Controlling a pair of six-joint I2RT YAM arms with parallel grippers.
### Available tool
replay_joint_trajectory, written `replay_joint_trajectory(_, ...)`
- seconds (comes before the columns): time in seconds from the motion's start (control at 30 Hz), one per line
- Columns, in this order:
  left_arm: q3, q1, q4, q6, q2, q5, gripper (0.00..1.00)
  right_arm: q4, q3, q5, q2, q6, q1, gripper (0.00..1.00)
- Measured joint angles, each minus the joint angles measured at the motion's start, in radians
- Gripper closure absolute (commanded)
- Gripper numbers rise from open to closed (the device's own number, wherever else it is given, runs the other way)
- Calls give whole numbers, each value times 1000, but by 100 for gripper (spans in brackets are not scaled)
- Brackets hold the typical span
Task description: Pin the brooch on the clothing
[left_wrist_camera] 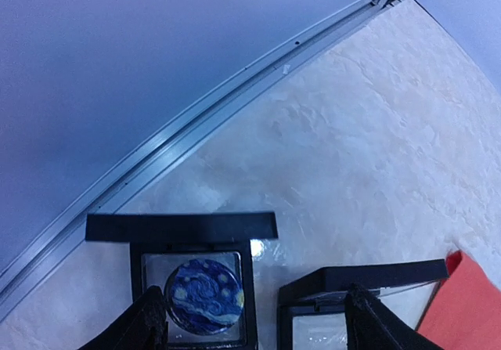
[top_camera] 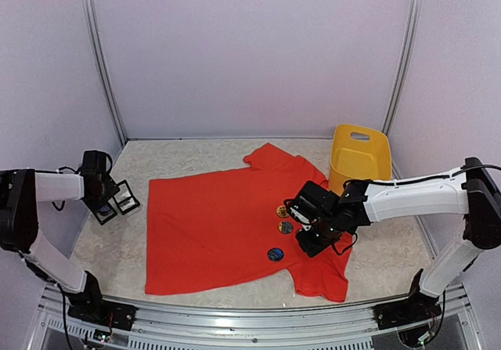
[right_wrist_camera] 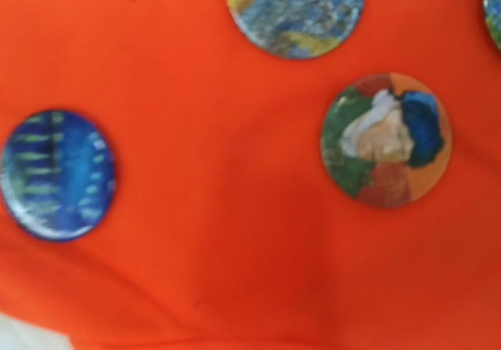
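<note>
The red T-shirt (top_camera: 219, 225) lies spread flat on the table. At least four round brooches lie on its right part: a yellowish one (top_camera: 282, 211), a grey-blue and yellow one, a portrait one (top_camera: 286, 227) and a blue one (top_camera: 275, 254). My right gripper (top_camera: 311, 242) hovers low just right of them. Its fingers do not show in the right wrist view, which looks down on the blue brooch (right_wrist_camera: 57, 174) and the portrait brooch (right_wrist_camera: 386, 138). My left gripper (left_wrist_camera: 253, 295) is open and empty over two black boxes. One box holds a blue starry brooch (left_wrist_camera: 205, 295).
A yellow plastic basket (top_camera: 360, 156) stands at the back right, behind my right arm. The two black display boxes (top_camera: 125, 202) sit left of the shirt near the left wall rail (left_wrist_camera: 196, 131). The second box (left_wrist_camera: 360, 299) looks empty. The shirt's corner (left_wrist_camera: 466, 303) shows beside it.
</note>
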Motion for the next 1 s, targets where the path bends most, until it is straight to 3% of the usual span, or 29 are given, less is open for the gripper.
replay_joint_trajectory(0.13, 91, 48, -7, 8, 106, 3, 33, 14, 0, -6, 18, -32, -26, 88)
replay_joint_trajectory(0.3, 100, 49, -27, 14, 158, 10, 40, 34, 0, -13, 18, -51, -43, 88)
replay_joint_trajectory(0.6, 40, -29, -37, 19, 29, 13, 37, 51, -8, -27, 18, -74, -50, 88)
replay_joint_trajectory(1.0, -14, 45, -53, -18, -34, -31, 27, 65, -13, -35, 18, -87, -50, 88)
